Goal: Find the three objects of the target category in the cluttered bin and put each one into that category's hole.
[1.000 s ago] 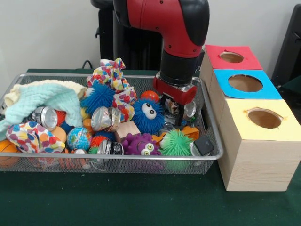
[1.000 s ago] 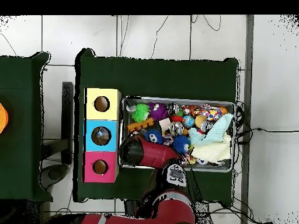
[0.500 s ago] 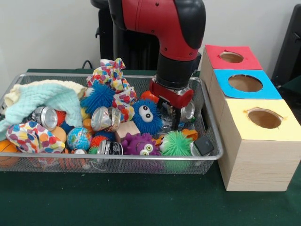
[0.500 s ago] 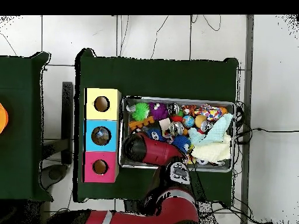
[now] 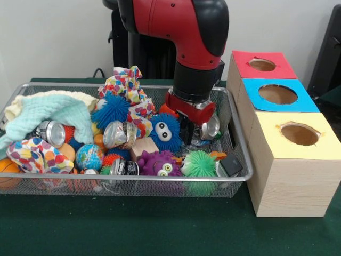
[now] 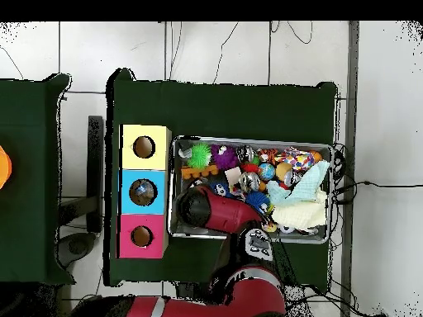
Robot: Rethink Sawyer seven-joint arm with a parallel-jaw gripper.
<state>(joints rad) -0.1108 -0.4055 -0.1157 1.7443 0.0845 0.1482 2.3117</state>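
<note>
Can (image 5: 209, 128) in bin now

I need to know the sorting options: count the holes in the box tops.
3. All are in the wooden boxes right of the bin in the front view: the red-topped hole farthest back, the blue-topped hole in the middle, and the yellow-topped hole nearest. None seems hidden.

Looks like a robotics lab: a red and black robot arm (image 5: 186, 37) over a green-covered surface (image 5: 133, 229), pale tiled floor (image 6: 223, 49) with loose black cables (image 6: 273, 49), plain white wall (image 5: 53, 37), three wooden boxes with coloured holed tops (image 5: 287, 133).
</note>
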